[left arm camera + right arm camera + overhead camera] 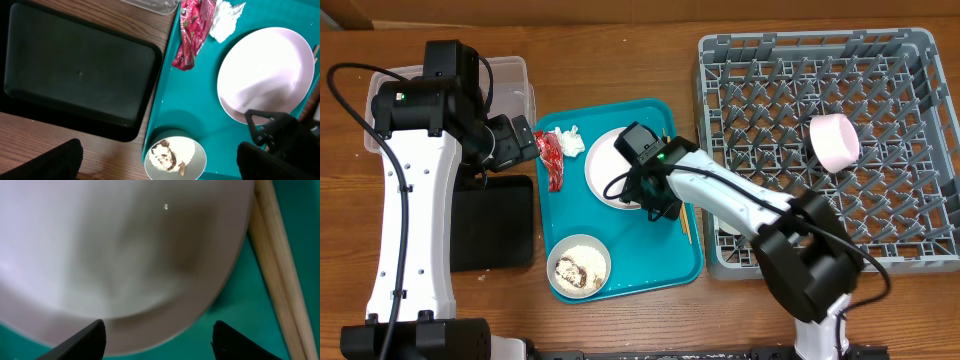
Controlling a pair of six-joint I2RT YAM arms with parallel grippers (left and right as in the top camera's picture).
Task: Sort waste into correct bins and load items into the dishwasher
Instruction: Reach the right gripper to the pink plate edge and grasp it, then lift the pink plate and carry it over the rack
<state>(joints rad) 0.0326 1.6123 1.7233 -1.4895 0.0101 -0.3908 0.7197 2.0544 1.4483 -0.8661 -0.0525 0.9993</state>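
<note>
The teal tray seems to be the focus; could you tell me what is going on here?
The right gripper, open, is low over the rim of the large round pale plate on the teal tray, beside the wooden chopsticks. The left gripper, open and empty, hovers by the crumpled red wrapper and white tissue. A small pink bowl sits in the grey plastic dish rack; the off-white bowl of rice scraps is on the tray.
</note>
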